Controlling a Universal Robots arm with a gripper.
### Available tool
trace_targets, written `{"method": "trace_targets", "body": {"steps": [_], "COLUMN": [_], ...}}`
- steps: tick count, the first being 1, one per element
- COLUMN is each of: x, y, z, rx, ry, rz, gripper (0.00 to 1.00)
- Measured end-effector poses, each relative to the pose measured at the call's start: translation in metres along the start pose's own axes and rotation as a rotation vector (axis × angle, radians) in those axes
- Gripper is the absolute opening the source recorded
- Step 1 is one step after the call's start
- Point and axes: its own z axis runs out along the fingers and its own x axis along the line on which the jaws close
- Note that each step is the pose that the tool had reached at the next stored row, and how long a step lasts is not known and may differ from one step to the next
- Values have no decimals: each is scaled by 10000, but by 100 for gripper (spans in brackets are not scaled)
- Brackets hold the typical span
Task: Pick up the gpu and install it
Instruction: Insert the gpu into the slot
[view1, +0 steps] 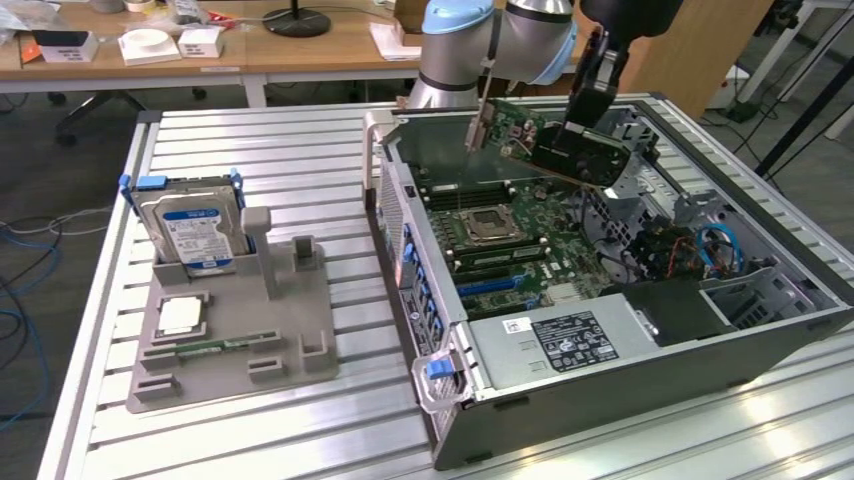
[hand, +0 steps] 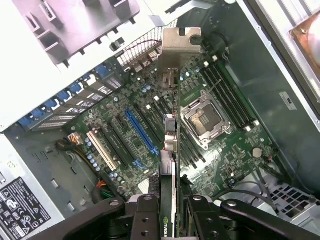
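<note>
We identify the gpu (view1: 577, 152) as green circuit board with a matt black cooler and a bare silver metal bracket. The computer case (view1: 627, 410) is dull grey sheet metal; the table (view1: 267, 130), ribbed bright metal.

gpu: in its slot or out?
Out. The gpu hangs tilted above the motherboard, held by the tool; the blue slot is bare.

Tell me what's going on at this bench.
The robot arm's gripper has its fingers closed on the gpu and holds it in the air above the motherboard inside the open computer case. The card is not seated in any slot yet. On the exterior view's left, a hard drive stands in a grey holder.
</note>
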Motion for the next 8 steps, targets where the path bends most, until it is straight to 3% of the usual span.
{"method": "trace_targets", "body": {"steps": [8], "x": [0], "y": [0], "z": [0], "rx": [-16], "ry": [28], "rz": [-680], "gripper": [26]}}
